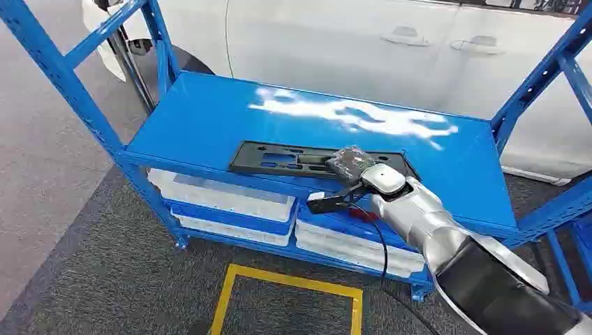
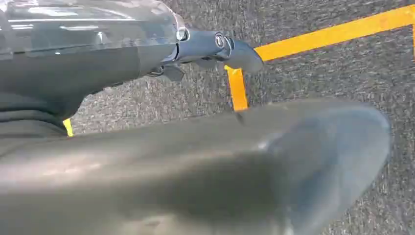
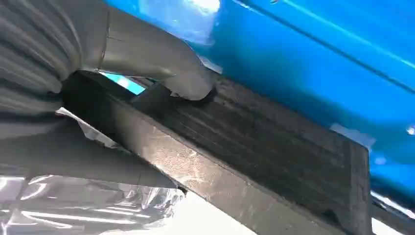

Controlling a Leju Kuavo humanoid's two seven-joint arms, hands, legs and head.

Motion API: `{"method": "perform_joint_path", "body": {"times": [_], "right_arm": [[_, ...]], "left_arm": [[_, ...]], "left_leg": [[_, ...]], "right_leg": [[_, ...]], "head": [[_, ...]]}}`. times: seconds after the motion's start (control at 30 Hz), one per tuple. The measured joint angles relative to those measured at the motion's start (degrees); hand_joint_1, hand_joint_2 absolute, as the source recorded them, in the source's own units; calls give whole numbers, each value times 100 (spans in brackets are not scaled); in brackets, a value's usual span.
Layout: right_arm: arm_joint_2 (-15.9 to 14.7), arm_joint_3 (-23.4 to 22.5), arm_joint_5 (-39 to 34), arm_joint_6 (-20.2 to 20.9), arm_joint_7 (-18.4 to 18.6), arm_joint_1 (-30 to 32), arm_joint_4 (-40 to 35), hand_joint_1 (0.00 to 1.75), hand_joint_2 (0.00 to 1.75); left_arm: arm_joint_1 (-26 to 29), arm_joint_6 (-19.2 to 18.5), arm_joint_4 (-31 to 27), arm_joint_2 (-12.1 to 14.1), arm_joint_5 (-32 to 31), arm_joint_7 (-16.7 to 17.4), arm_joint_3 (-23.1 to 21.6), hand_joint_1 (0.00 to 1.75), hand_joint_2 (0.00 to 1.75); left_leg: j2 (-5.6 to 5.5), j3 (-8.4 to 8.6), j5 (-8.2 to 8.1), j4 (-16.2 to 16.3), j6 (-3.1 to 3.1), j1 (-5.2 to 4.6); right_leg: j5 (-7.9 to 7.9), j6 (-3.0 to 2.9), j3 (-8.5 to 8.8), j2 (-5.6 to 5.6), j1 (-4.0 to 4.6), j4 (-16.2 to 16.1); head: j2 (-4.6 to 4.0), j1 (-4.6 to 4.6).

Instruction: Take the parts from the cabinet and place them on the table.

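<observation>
One black part [image 1: 307, 159] lies flat on the blue shelf [image 1: 209, 118]. Your right robot hand [image 1: 351, 165] grips its near edge. Your left robot hand [image 2: 215, 49] hangs over the floor; I cannot tell its state.

The head view looks down from high at the blue shelf [image 1: 209, 125]. The right wrist view sits very close to that shelf [image 3: 313, 63]. The left wrist view probably faces the floor [image 2: 313, 78].
</observation>
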Motion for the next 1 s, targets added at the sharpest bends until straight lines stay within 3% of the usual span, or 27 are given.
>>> {"method": "perform_joint_path", "body": {"times": [0.03, 0.07, 0.13, 0.17, 0.27, 0.33, 0.37, 0.43, 0.47, 0.5, 0.53, 0.57, 0.63, 0.67, 0.7, 0.8, 0.87, 0.9, 0.97, 1.0], "right_arm": [[0, -42, -11, -42, -42, -3, 0, 175, 175], [0, -96, -35, -104, -109, -15, -2, 175, 175], [0, -192, -96, -142, -256, -83, -79, 175, 175], [0, -256, -114, -148, -343, -142, -147, 175, 175], [7, -428, -244, 49, -594, -337, -574, 175, 175], [-13, -577, -321, 280, -671, -427, -897, 175, 175], [-35, -645, -403, 341, -743, -462, -1067, 175, 175], [-189, -816, -913, 699, -1078, -528, -1635, 175, 175], [-265, -892, -1238, 959, -1196, -541, -1903, 175, 175], [-369, -1026, -1717, 1352, -1265, -570, -2338, 175, 175], [-433, -1139, -2113, 1704, -1263, -603, -2705, 175, 175], [-512, -1277, -2589, 2067, -1276, -656, -3092, 175, 175], [-614, -1524, -3423, 2482, -1351, -707, -3720, 175, 175], [-669, -1681, -3881, 2628, -1419, -699, -4075, 175, 175], [-706, -1843, -4325, 2757, -1513, -666, -4403, 175, 175], [-713, -2346, -5482, 3147, -1724, -239, -5318, 175, 175], [-678, -2692, -6108, 3376, -1897, 135, -5926, 175, 175], [-636, -2816, -6287, 3465, -1956, 293, -6134, 175, 175], [-547, -3067, -6590, 3631, -2116, 779, -6567, 175, 175], [-529, -3164, -6640, 3681, -2242, 1086, -6803, 175, 175]], "left_arm": [[4, 0, 0, 0, 0, 0, 0, 0, 0], [3, 7, 0, 0, 0, 0, 0, 0, 0], [2, 35, 0, 0, 9, 2, 0, 0, 0], [7, 31, 0, -2, 42, 4, 0, 0, 0], [23, -131, 0, 11, 164, -74, 7, 0, 0], [26, -166, -2, 26, 201, -123, 7, 0, 0], [26, -168, -2, 28, 216, -162, 9, 0, 175], [27, -168, 0, 30, 269, -258, 18, 0, 175], [33, -162, 0, 31, 282, -271, 20, 0, 175], [49, -149, 0, 33, 297, -295, 22, 0, 175], [64, -133, 0, 37, 321, -321, 24, 0, 175], [76, -120, -2, 52, 345, -343, 26, 0, 175], [83, -118, 0, 72, 378, -374, 31, 0, 175], [91, -118, 0, 81, 396, -391, 35, 0, 175], [111, -122, 0, 81, 402, -431, 44, 0, 175], [139, -122, 0, 83, 459, -487, 68, 0, 175], [129, -118, 0, 76, 516, -518, 83, 0, 175], [123, -116, 0, 76, 533, -533, 103, 0, 175], [123, -83, 0, 77, 625, -564, 173, 0, 175], [134, -66, 0, 76, 645, -577, 186, 0, 175]], "left_leg": [[-6, 6, 0, 2, 0, 0], [-12, 11, -2, 10, -3, 0], [-18, 20, -16, 26, -28, -1], [-11, -21, -16, 36, -64, -34], [16, -89, 21, 28, -153, -39], [21, -108, -32, 68, -220, -42], [27, -161, -165, 226, -246, -43], [29, -558, -677, 1142, -287, -30], [29, -731, -844, 1530, -301, -28], [31, -895, -958, 1905, -312, -26], [31, -904, -882, 1916, -308, -24], [32, -766, -659, 1623, -291, -22], [29, -313, -119, 663, -243, -20], [8, -127, -7, 187, -202, -22], [10, -36, -61, 81, -199, -42], [21, -17, -106, 72, -137, -50], [41, 36, -80, -7, -61, -8], [64, 36, -86, -10, -26, -8], [77, 45, -98, -8, -9, -10], [77, 50, -106, -4, 4, -11]], "right_leg": [[131, -13, 50, 0, 1, -116], [372, -37, 233, 0, 3, -486], [897, -108, 745, -6, 10, -1592], [837, -128, 858, -37, 43, -1794], [847, -155, 751, -11, 69, -1821], [895, -232, 785, -25, 2, -1896], [896, -261, 789, -29, 7, -1907], [892, -297, 783, -34, 22, -1903], [887, -304, 782, -35, 29, -1902], [884, -309, 782, -32, 36, -1897], [878, -313, 785, -24, 37, -1893], [867, -310, 787, -3, 37, -1885], [837, -281, 802, 27, 36, -1867], [816, -252, 804, 35, 36, -1855], [814, -229, 767, 56, 70, -1835], [826, -157, 778, 71, 69, -1868], [692, -75, 752, 75, 45, -1748], [504, -49, 593, 73, 45, -1429], [107, -1, 121, 72, 37, -486], [29, 11, -69, 72, 31, -136]], "head": [[0, 0], [0, 0], [0, 0], [0, 2], [0, 0], [0, 0], [0, 0], [0, 0], [0, 0], [0, 0], [0, 0], [0, 0], [0, 0], [0, 0], [0, 0], [0, 2], [0, 0], [0, 0], [0, 0], [0, 0]]}}
